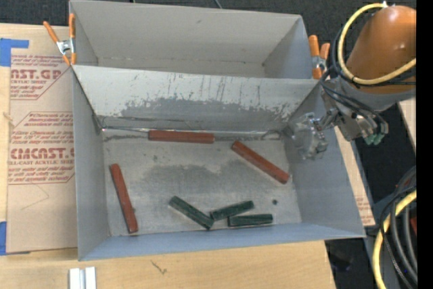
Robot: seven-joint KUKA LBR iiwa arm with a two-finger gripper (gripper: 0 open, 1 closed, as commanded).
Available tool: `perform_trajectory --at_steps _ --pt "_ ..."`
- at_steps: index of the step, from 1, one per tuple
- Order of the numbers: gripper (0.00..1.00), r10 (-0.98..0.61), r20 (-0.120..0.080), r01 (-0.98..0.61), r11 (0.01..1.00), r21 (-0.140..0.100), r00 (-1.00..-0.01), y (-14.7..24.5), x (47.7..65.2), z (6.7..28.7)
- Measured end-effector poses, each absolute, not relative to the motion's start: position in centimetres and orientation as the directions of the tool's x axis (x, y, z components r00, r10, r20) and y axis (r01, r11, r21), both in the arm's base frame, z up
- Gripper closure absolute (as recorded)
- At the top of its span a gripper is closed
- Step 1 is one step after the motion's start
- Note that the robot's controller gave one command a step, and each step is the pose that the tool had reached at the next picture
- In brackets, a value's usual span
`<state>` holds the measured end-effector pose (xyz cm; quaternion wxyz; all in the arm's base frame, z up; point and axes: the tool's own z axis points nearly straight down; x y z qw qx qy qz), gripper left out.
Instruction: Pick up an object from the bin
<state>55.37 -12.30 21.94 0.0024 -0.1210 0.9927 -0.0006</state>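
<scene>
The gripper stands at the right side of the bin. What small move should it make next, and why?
Probably a short move down and to the view's left, toward the slanted red-brown rectangular stick. The gripper hangs by the right wall of the grey metal bin, over no object; that stick lies nearest, with bare floor around it.

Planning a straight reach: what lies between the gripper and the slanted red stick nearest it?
Nothing: in the camera view, bare bin floor separates gripper and red stick.

Three reddish-brown bars [124, 198] and three dark green bars [191, 212] are scattered over the grey metal bin's [169, 176] scratched floor.
</scene>
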Motion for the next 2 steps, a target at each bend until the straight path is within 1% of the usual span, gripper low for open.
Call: perform_trajectory --at_steps 1,2 --pt "0.00 -0.240 -0.003 -0.240 0.971 -0.001 -0.971 -12.29 55.32 21.87" --pt "0.00 -0.240 -0.003 -0.240 0.971 -0.001 -0.971 -12.29 55.32 21.87"
